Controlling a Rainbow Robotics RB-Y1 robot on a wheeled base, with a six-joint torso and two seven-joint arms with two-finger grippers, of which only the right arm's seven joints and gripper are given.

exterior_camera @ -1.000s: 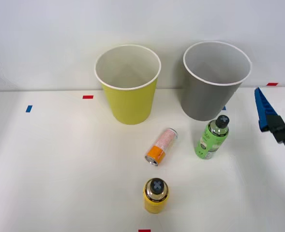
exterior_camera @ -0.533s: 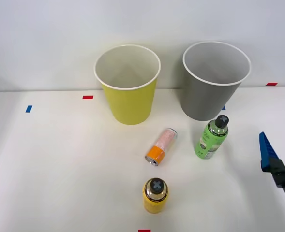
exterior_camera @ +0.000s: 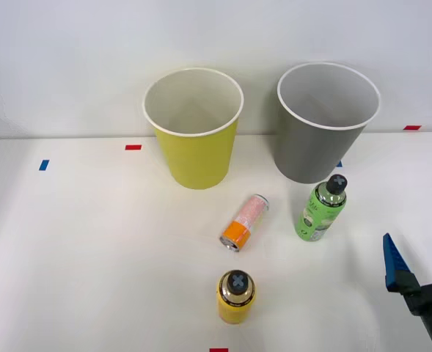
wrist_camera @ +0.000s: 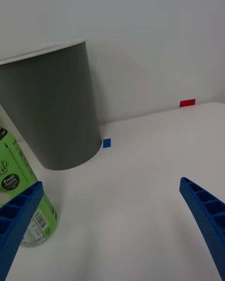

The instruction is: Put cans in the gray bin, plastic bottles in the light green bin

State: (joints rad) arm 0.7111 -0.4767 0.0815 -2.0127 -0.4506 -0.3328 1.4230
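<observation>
Front view: right pincer [exterior_camera: 417,258] low, fingers apart, near green bottle [exterior_camera: 320,208], holding nothing.

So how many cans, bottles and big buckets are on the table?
Cans: 1, the orange-and-pink can, lying on its side.
Bottles: 2, the green bottle and the yellow bottle, both standing.
Buckets: 2, the light green bin and the gray bin.
Total: 5 things.
</observation>
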